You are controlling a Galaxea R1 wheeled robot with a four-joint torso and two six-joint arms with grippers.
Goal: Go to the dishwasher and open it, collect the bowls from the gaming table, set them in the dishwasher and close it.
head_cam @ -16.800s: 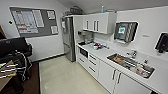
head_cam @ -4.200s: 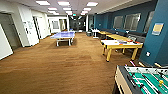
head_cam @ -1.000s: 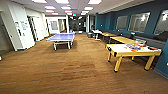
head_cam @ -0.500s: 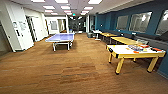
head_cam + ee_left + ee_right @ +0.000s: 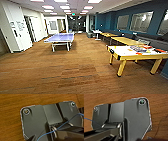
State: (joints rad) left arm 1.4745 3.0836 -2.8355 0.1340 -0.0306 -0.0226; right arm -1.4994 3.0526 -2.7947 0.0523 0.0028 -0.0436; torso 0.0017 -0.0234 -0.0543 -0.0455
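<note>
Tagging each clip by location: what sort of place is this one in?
Most likely an office games or break room: a blue table-tennis table stands mid-floor, a white-topped gaming table on yellow legs sits at right, and yellow-topped tables line the teal wall.

We see a glossy white-topped gaming table (image 5: 126, 51) with yellow wooden legs on a brown wood-grain plank floor (image 5: 75, 72).

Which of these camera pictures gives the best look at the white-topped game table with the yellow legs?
The head view. There the game table stands whole on the right of the room, on the wood floor, with small colourful items on its far end. Both wrist views look down at wood floor past the robot's own dark plate, so they tell nothing about the table.
</note>
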